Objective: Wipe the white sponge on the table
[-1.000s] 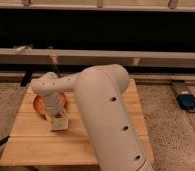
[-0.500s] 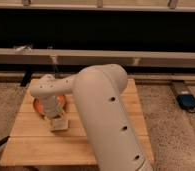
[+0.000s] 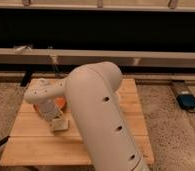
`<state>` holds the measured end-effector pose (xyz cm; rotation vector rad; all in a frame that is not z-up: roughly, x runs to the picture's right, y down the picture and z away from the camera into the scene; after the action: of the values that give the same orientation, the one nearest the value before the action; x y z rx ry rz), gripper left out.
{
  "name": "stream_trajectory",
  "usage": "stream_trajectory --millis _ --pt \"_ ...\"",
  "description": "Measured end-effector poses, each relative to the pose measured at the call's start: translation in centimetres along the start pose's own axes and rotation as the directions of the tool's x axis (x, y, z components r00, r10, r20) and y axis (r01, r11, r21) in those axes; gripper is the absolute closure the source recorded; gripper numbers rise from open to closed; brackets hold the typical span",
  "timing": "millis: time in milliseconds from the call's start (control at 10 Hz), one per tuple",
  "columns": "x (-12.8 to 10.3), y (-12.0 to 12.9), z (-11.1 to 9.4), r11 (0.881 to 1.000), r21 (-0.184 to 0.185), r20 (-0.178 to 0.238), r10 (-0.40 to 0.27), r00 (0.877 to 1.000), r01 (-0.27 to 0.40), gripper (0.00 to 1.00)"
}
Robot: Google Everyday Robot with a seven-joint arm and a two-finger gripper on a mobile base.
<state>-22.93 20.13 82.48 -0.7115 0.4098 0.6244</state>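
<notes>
White sponge (image 3: 61, 123) (small flat off-white rectangular pad, soft edges) lies flat on the light wooden slatted table (image 3: 36, 142), left of the tabletop's middle. Gripper (image 3: 53, 118) sits right on top of it at the pad's left part, pointing down, and the pad's right corner sticks out from under it. Gripper meets the sponge; cannot tell if it is clamped on the pad or just standing open over it (the wrist covers that spot). Just behind the sponge, touching or nearly touching the wrist, is a round orange bowl (image 3: 61, 102), mostly hidden by the arm. Big cream-coloured robot arm (image 3: 98, 110) fills the centre foreground, with its upper link running from the lower right up to a rounded elbow, then a shorter link going left and down to the gripper. Arm blocks much of the table's middle and right. Table stands on a speckled grey floor (image 3: 173, 142). Off to the right on the floor, well apart from the table, is a small blue box-like device (image 3: 188, 101) with a dark cable. Behind the table a pale horizontal rail (image 3: 141, 56) runs across a dark wall.
</notes>
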Motion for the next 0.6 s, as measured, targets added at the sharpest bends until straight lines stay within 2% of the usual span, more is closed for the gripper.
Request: stream_trajectory --millis 300,600 --pt "-0.12 0.0 0.17 0.997 0.075 0.01 0.016 1.0 -0.017 0.35" --pt "-0.28 -0.12 0.14 0.996 0.084 0.015 0.024 1.0 -0.025 0.35"
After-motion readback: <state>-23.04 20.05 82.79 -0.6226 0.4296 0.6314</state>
